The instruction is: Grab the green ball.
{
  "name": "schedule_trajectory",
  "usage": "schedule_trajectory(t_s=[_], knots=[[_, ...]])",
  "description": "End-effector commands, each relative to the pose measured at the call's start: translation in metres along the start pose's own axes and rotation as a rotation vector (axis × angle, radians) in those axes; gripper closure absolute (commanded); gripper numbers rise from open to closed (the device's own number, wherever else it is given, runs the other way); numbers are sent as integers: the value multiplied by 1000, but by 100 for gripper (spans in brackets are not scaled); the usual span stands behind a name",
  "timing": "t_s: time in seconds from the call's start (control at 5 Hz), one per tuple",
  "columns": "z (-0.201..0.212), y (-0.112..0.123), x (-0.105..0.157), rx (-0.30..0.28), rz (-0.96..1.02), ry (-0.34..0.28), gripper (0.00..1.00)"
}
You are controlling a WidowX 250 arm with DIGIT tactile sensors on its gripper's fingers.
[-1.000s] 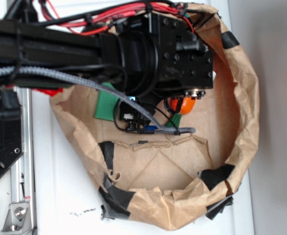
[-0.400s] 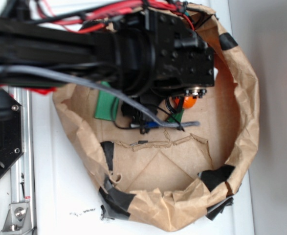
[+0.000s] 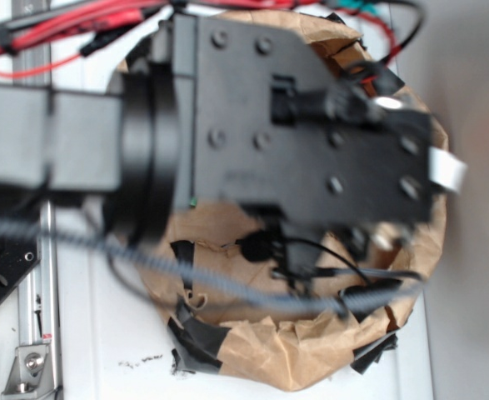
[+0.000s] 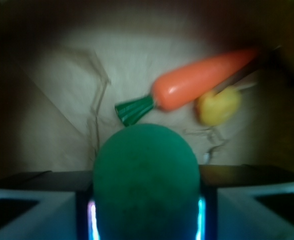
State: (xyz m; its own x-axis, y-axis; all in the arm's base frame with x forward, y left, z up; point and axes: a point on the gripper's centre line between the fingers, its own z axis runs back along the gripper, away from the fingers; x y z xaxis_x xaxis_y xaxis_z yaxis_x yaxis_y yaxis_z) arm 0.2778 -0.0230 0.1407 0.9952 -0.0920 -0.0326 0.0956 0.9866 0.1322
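The green ball (image 4: 145, 180) fills the lower middle of the wrist view, a muted-green, faintly dimpled sphere. My gripper (image 4: 145, 222) is shut on it, with one pale finger (image 4: 36, 212) against its left side and the other against its right. The ball hangs above the brown paper floor. In the exterior view the black wrist body (image 3: 294, 142) sits high and close to the camera and hides both the ball and the fingers.
An orange carrot (image 4: 202, 85) with a dark green stem lies on the paper below, a small yellow toy (image 4: 218, 105) beside its right side. The crumpled brown paper bag rim (image 3: 311, 358), patched with black tape, rings the area. A metal rail (image 3: 36, 333) runs along the left.
The arm has risen toward the exterior camera and shifted right. It now covers most of the bag, hiding the carrot and the flat green block seen earlier.
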Motion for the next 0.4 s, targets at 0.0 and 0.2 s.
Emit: schedule_trajectory(t_s=[0.0, 0.2], knots=[[44, -8, -13, 2, -19, -114, 100], [46, -7, -13, -21, -16, -116, 100]])
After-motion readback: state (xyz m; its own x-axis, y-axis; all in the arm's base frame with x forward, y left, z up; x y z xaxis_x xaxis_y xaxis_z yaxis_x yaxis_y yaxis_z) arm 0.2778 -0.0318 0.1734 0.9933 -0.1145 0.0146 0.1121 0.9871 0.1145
